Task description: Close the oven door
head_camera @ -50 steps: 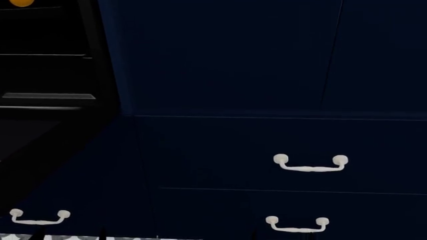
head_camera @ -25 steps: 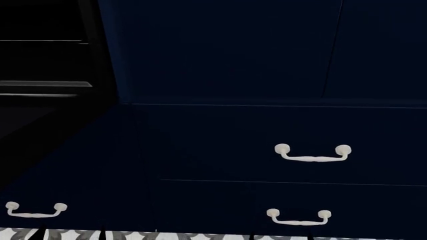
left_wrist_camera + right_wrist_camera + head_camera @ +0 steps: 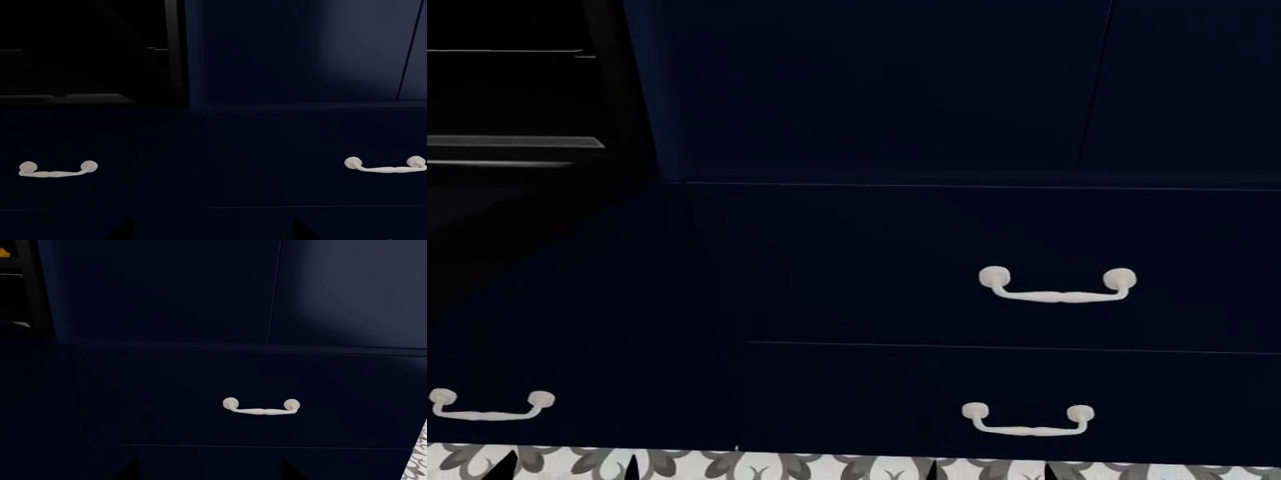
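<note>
No writing is readable anywhere. The oven door [image 3: 507,230] hangs open at the head view's left, beside navy drawer fronts [image 3: 988,265] with white handles [image 3: 1057,284]. This view and the right wrist view show patterned floor [image 3: 827,465]. Both grippers' fingertips are visible.

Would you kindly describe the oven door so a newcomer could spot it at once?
Start at the navy-blue cabinet wall with white curved drawer handles. At its left edge is a black oven opening; the oven door slopes down from it, open. Unlike the drawer fronts, it is glossy black, without a white handle.
</note>
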